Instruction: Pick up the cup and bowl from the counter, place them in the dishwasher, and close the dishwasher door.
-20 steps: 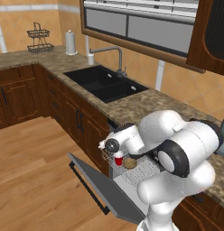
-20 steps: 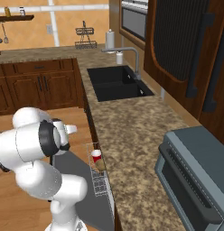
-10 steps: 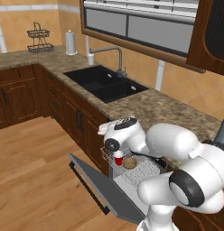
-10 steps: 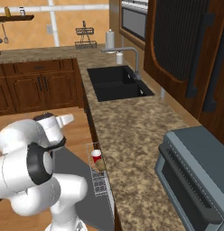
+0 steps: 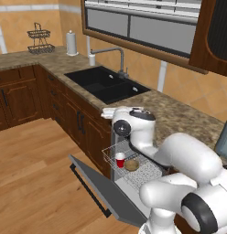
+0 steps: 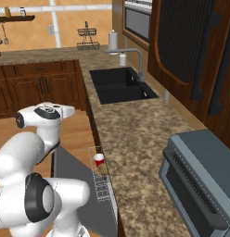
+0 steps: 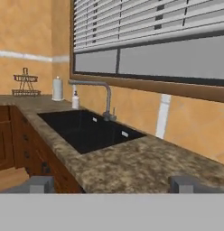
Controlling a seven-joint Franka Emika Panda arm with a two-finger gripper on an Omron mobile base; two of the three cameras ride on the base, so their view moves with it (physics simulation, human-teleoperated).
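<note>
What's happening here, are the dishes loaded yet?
Yes. The cup and the bowl sit side by side in the white rack of the dishwasher. The gripper is open and empty, raised at counter height. The dishwasher door hangs open, not yet closed.

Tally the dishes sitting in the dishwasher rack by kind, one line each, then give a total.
Cup: 1
Bowl: 1
Total: 2
</note>
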